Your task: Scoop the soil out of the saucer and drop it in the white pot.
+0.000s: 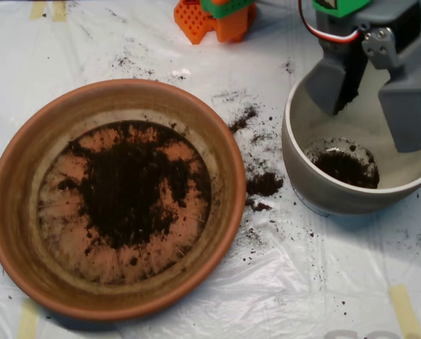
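The terracotta saucer (27,212) sits upright at the left, dark soil (129,191) spread thin over its floor. At the right stands the white pot (316,191), a small soil heap inside.

Matte earthy terracotta saucer (13,212), crumbly soil (129,187), smooth off-white ceramic pot (299,159), matte grey plastic scoop (373,106), crinkly glossy plastic sheet (323,282).

The claw (375,99), its 2 grey shells spread apart, covers the far rim and part of the inner wall of the white pot (316,180), whose right side runs off the picture's edge. The arm above it and the orange part (214,20) are cut off by the top edge. Soil (129,183) hides the middle of the saucer (13,205) floor.
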Controlling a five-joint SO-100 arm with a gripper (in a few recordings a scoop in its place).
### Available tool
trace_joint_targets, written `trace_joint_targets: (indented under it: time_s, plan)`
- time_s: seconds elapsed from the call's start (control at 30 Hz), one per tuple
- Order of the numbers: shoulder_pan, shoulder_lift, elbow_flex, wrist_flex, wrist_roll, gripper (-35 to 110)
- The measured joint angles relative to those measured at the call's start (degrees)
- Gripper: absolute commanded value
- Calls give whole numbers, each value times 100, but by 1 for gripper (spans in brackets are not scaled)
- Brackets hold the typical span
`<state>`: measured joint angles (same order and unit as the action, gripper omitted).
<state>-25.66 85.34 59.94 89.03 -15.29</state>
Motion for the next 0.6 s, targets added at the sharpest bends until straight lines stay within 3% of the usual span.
trace_joint_targets:
  time_s: [0.17, 0.6]
  plan:
    - [44, 88, 176, 0, -123, 42]
    - [132, 642, 545, 237, 53, 42]
